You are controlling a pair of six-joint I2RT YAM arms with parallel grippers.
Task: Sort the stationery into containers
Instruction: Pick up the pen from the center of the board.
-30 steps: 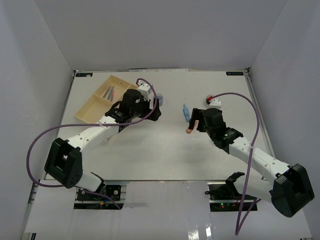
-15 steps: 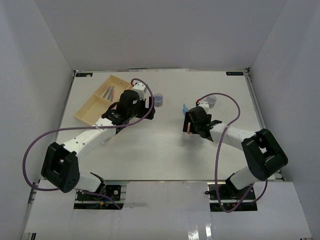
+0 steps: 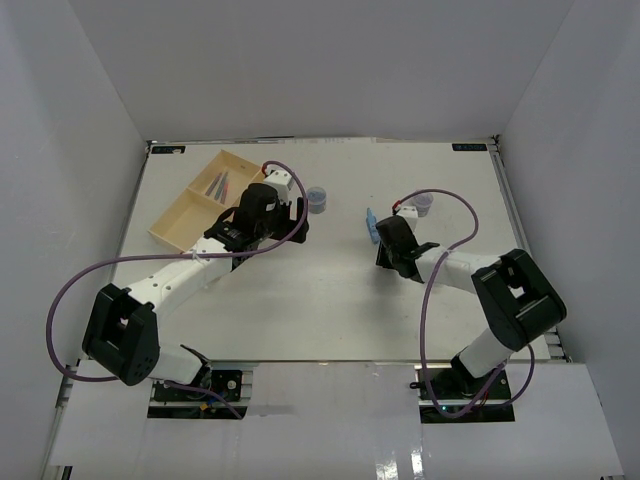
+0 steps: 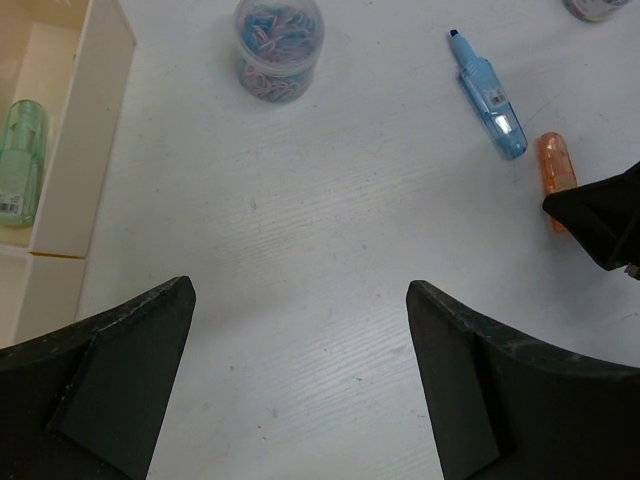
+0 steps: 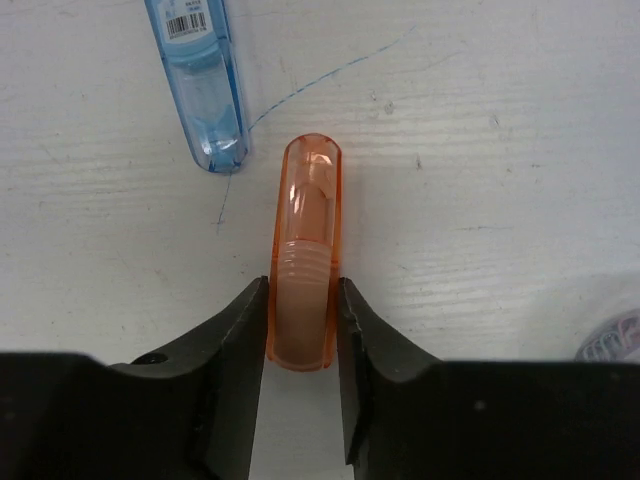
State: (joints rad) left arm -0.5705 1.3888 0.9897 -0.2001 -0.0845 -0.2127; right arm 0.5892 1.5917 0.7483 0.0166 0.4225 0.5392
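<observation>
An orange marker (image 5: 308, 200) lies on the white table, and my right gripper (image 5: 303, 300) is shut on its near end, both fingers against its sides. In the top view the right gripper (image 3: 386, 256) covers that marker. A blue marker (image 5: 200, 80) lies just beyond it, free (image 3: 371, 224). My left gripper (image 4: 300, 300) hangs open over bare table, empty, right of the cream tray (image 3: 190, 215). The tray holds thin pens (image 3: 218, 184) and a green marker (image 4: 20, 160). From the left wrist I see the orange marker (image 4: 556, 178) and the blue marker (image 4: 488, 96).
A round jar of coloured clips (image 3: 317, 199) stands just beyond the left gripper (image 3: 290, 222). Another small jar (image 3: 422, 204) stands behind the right arm. White walls enclose the table on three sides. The tray's wall (image 4: 95, 130) lies left of the left gripper.
My right gripper has come down and forward-left over the orange marker and shut on it. The left arm has shifted slightly left and stayed open.
</observation>
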